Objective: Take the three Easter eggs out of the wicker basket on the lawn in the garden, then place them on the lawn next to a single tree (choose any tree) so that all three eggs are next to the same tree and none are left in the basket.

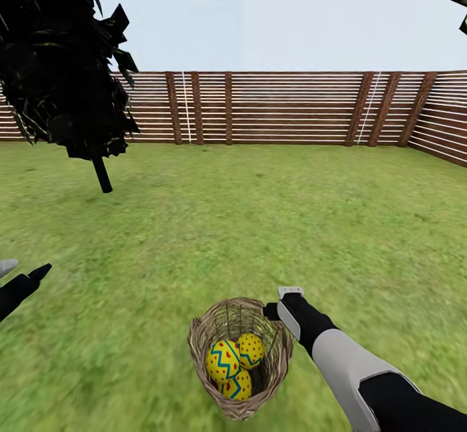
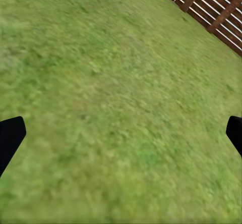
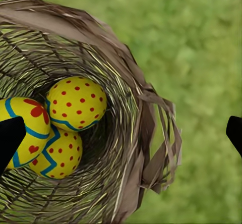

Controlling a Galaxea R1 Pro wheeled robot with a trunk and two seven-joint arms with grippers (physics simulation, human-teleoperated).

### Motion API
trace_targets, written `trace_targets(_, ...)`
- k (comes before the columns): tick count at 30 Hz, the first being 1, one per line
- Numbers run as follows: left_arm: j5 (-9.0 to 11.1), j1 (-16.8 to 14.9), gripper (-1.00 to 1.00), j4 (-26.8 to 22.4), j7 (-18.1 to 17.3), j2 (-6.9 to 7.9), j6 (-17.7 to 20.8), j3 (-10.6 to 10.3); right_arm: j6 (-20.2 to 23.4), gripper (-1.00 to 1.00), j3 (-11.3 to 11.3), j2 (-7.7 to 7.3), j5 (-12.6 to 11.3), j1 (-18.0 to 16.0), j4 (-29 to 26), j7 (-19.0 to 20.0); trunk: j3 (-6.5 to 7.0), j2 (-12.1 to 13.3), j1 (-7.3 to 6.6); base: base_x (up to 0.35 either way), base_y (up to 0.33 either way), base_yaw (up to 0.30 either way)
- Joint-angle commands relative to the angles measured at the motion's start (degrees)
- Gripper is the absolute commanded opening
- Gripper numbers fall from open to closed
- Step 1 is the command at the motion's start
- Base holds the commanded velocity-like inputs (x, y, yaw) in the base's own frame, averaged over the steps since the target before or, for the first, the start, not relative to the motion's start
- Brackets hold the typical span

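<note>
Wicker basket (image 1: 241, 357) sits on the lawn (image 1: 259, 224), all three Easter eggs (image 1: 235, 366) inside it, packed touching each other at the bottom. Right end effector (image 1: 280, 307) hovers at the basket's far rim, on its right; in the right wrist view its fingertips (image 3: 10, 138) sit at opposite frame edges, so spread wide and empty. Left end effector (image 1: 26, 283) is well apart from the basket, over bare grass, also wide, holding nothing.

Eggs: smooth, rounded, yellow with blue zigzag and red hearts or dots. Likely light, rigid, slippery; best pinched across the middle of the topmost egg (image 3: 75, 103), coming in from above. Basket: coarse woven wicker, thick braided rim, frayed loose strands on one side, deep and tapering. Probably light, may tip or drag if a finger catches the rim.

Black-trunked tree (image 1: 61, 62) stands far beyond the basket, brown slat fence (image 1: 292, 108) behind.
</note>
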Motion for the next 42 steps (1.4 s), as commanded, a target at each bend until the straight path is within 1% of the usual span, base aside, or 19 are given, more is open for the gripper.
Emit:
trace_targets(1,0.61,-0.04,1.00,-0.09,0.51,0.01,0.22,0.02,0.24,1.00,0.45,-0.10,-0.60,-0.06,-0.08,-0.45,-0.24,-0.44,0.22,0.000,0.000,0.000)
trace_targets(5,0.61,-0.04,1.00,-0.08,0.55,0.01,0.22,0.02,0.24,1.00,0.40,-0.72,-0.58,-0.14,-0.10,-0.41,-0.96,-2.05,1.10,0.000,0.000,0.000)
trace_targets(13,0.61,-0.02,1.00,-0.05,0.57,0.01,0.22,0.02,0.23,1.00,0.37,-1.22,-0.57,-0.44,-0.13,-0.40,-2.39,-5.26,2.86,0.000,0.000,0.000)
trace_targets(20,0.61,-0.03,1.00,-0.08,0.63,0.01,0.22,0.02,0.23,1.00,0.36,-1.24,-0.57,-1.02,0.00,-0.40,-3.65,-8.06,4.39,0.000,0.000,0.000)
trace_targets(41,0.61,-0.01,1.00,-0.08,0.57,0.01,0.22,0.02,0.23,1.00,0.40,-1.33,-0.48,-1.14,0.19,-0.40,-7.42,-16.49,9.01,0.000,0.000,0.000)
trace_targets(42,0.61,0.00,1.00,-0.09,0.57,0.01,0.22,0.02,0.23,1.00,0.39,-1.38,-0.44,-1.14,0.21,-0.40,-7.42,-16.49,9.01,0.000,0.000,0.000)
